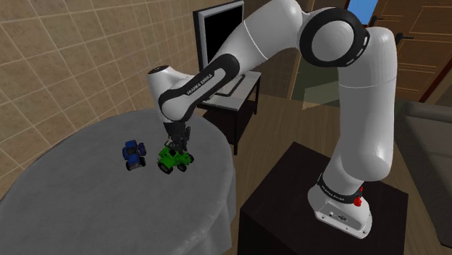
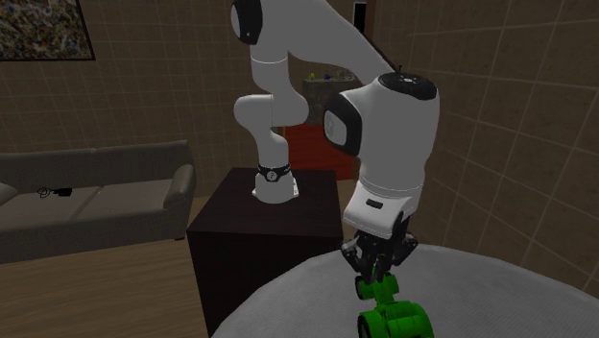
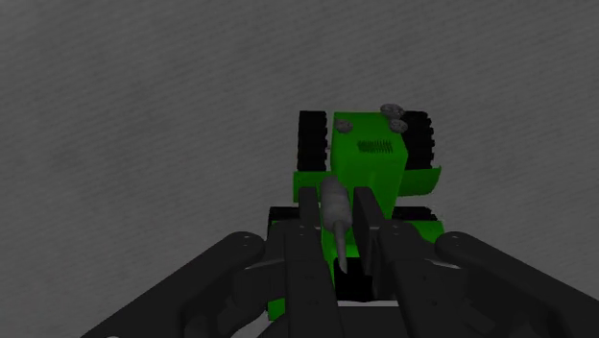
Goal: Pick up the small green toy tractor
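Observation:
The small green toy tractor (image 1: 174, 159) with black wheels stands near the right rim of the round grey table (image 1: 87, 210) in the shoulder view. My black gripper (image 1: 176, 143) comes down on it from above. In the wrist view the fingers (image 3: 307, 206) stand close together on top of the tractor (image 3: 370, 158), clasping its thin grey upright pipe between them. In the second exterior view the gripper (image 2: 379, 272) sits on the green tractor (image 2: 394, 319) just above the table (image 2: 499, 298). Whether its wheels touch the table I cannot tell.
A blue toy tractor (image 1: 132, 154) stands close beside the green one, toward the shoulder view's left. The table rim lies just right of the green tractor. Beyond are a black monitor (image 1: 221, 32) on a small desk, my dark stand (image 1: 290, 203), and a grey sofa (image 2: 86, 197).

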